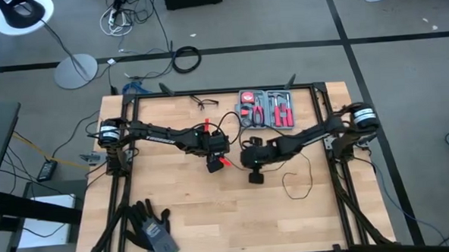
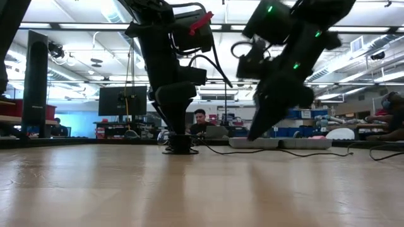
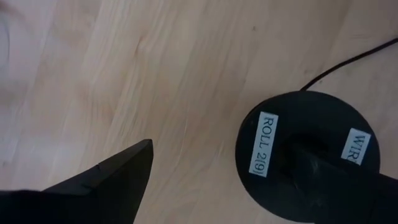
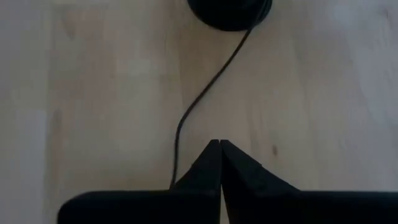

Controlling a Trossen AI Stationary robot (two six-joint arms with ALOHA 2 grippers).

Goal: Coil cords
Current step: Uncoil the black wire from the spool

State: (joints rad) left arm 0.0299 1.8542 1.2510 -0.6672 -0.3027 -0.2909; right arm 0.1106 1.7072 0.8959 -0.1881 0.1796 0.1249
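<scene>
The left gripper (image 1: 217,158) is held with jaws spread over the black puck (image 3: 306,152) near the middle of the surface (image 1: 190,219). The thin cable (image 4: 205,87), judged light, limp and slippery, is best pinched near the puck. The right gripper (image 4: 219,149), at the puck's 3 o'clock, is pressed together; whether cable is caught cannot be told.

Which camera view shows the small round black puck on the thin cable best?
The left wrist view: the small round black puck is large at its lower right, pale labels readable. The right wrist view shows only its edge; the low view shows it small, under the left arm.
</scene>
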